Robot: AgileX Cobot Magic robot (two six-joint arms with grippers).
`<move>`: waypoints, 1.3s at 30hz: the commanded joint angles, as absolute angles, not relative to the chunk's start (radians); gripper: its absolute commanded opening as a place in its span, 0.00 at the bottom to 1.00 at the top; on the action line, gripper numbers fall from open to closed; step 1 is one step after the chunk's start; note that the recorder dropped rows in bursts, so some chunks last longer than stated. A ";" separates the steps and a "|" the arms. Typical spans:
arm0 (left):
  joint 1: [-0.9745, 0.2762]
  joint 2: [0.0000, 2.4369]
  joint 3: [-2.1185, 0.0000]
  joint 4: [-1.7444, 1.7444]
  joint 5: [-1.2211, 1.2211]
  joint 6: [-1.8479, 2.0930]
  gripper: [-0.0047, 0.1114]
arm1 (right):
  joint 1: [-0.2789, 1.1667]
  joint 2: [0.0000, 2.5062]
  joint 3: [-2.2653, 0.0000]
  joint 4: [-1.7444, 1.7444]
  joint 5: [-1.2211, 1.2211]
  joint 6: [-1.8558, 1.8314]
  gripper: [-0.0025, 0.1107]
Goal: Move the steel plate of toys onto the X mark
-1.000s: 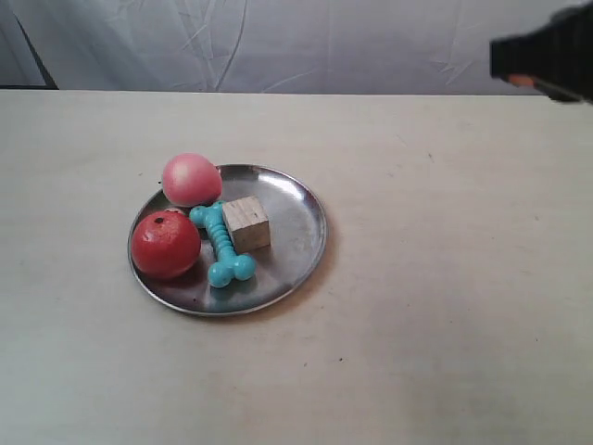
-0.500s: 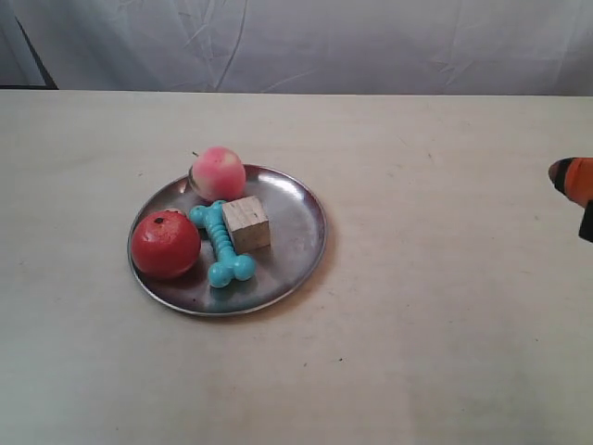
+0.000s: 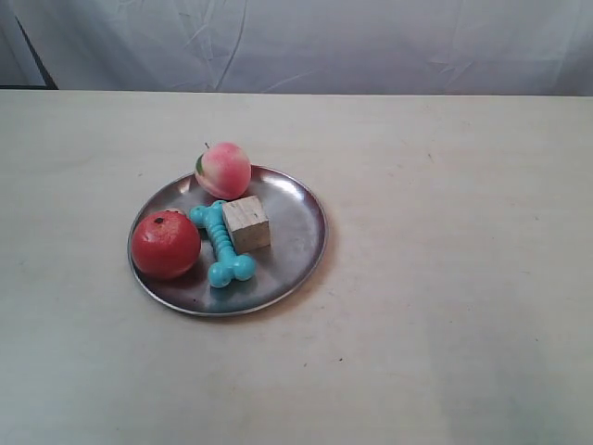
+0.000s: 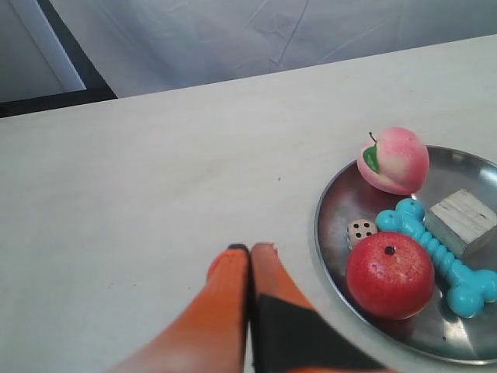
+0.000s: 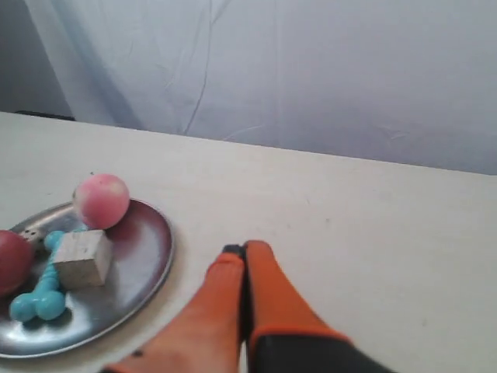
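The steel plate (image 3: 298,232) is seen left of centre in the exterior view, lying flat on the cream table (image 3: 445,278). Being round, it has no long axis of its own; it is foreshortened into an oval wider than tall.

The toys are carried in it:
- The red apple (image 3: 166,244) is placed at the plate's left edge, with its stem dimple turned up.
- The pink peach (image 3: 223,171) is set on the upper rim, its stem pointing up and its green patch facing frame left.
- The turquoise bone (image 3: 222,244) is laid flat in the middle. Its long axis runs from upper left to lower right, close to vertical in the frame, with one knobbed end near the peach and the other toward the lower rim.
- The wooden cube (image 3: 246,223) is held against the bone's right side.
- The spotted die (image 4: 360,231) is shown in the left wrist view, tucked between the apple and the bone's end.

The left gripper (image 4: 250,250) is seen with its orange fingers pressed together and nothing between them. It is beside the apple's side of the plate and apart from the rim. The right gripper (image 5: 239,249) is likewise closed and empty, on the cube's side and not touching the plate.
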State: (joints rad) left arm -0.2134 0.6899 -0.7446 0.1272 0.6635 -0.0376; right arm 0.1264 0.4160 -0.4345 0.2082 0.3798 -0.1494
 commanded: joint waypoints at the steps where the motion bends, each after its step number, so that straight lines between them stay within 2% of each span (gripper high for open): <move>1: -0.212 0.684 -0.740 0.131 0.658 -0.043 0.04 | 0.057 0.269 -0.278 0.193 0.306 -0.161 0.02; 4: -0.212 0.684 -0.740 0.131 0.658 -0.043 0.04 | 0.041 0.146 -0.130 0.217 0.222 -0.157 0.02; 9: -0.212 0.684 -0.740 0.131 0.658 -0.043 0.04 | 0.041 0.000 0.000 0.287 0.233 -0.157 0.02; 12: -0.212 0.684 -0.740 0.131 0.653 -0.043 0.04 | 0.041 0.000 0.000 0.301 0.321 -0.157 0.02; 30: -0.212 0.676 -0.731 0.133 0.651 -0.043 0.04 | 0.041 0.000 0.000 0.304 0.320 -0.157 0.02; 34: -0.209 0.618 -0.660 0.139 0.567 -0.020 0.04 | 0.041 0.000 0.000 0.304 0.320 -0.157 0.02; 39: -0.209 0.465 -0.429 0.087 0.327 -0.022 0.04 | 0.041 0.000 0.000 0.304 0.320 -0.157 0.02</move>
